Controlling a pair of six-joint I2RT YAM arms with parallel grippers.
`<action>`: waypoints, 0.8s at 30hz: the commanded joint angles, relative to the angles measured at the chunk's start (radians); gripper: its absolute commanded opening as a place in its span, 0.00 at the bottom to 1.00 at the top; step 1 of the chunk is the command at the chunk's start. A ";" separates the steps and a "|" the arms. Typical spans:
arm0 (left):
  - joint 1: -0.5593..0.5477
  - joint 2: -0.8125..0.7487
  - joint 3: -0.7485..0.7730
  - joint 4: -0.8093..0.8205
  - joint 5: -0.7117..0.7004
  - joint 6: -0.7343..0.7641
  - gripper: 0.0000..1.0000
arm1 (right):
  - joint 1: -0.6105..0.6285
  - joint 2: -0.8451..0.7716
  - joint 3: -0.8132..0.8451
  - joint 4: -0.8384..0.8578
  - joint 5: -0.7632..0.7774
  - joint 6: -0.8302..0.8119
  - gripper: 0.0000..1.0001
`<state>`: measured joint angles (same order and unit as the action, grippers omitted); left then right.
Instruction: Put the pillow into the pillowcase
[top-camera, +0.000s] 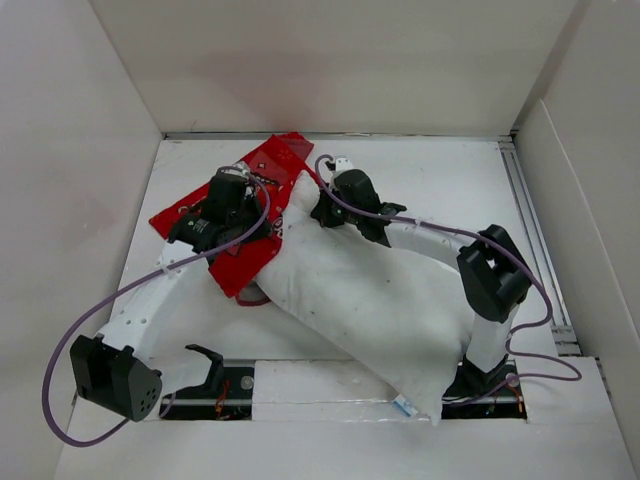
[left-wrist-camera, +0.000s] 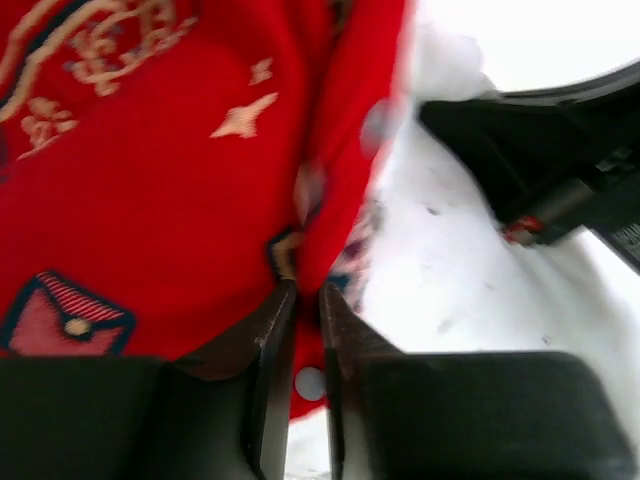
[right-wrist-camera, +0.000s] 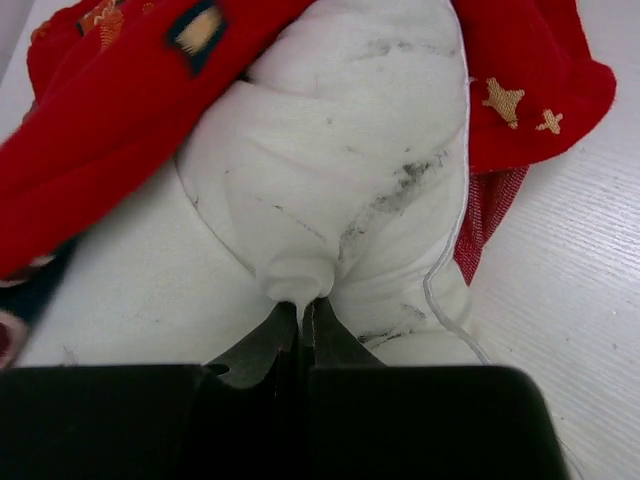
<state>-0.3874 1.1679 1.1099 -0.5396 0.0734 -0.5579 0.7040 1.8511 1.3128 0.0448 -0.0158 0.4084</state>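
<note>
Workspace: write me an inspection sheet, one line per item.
Surface: white table, no spills seen.
Job's things: pillow lies diagonally, mostly outside the red pillowcase; its far corner sits between the case's red layers.
Clutter: nothing seen.
Grippers: left gripper slightly open over the pillowcase; right gripper shut on a pinch of pillow.
Cables: purple cables loop along both arms.
Surroundings: plain white walls on three sides.

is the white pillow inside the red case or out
Mostly out: plump white pillow lies bare; only its far corner is wrapped by the printed red fabric pillowcase.
</note>
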 joint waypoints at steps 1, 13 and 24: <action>-0.007 -0.028 -0.010 0.015 -0.142 0.016 0.13 | 0.000 -0.007 0.014 -0.100 0.105 -0.077 0.00; -0.007 0.288 0.543 -0.082 -0.002 0.326 0.86 | 0.009 -0.039 -0.064 -0.063 0.022 -0.076 0.48; -0.007 0.518 0.545 -0.037 0.134 0.434 0.81 | -0.132 -0.249 -0.216 -0.016 -0.038 0.067 0.75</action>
<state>-0.3912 1.7065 1.6531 -0.5892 0.1722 -0.1783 0.6144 1.6794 1.1400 0.0597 -0.0380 0.4503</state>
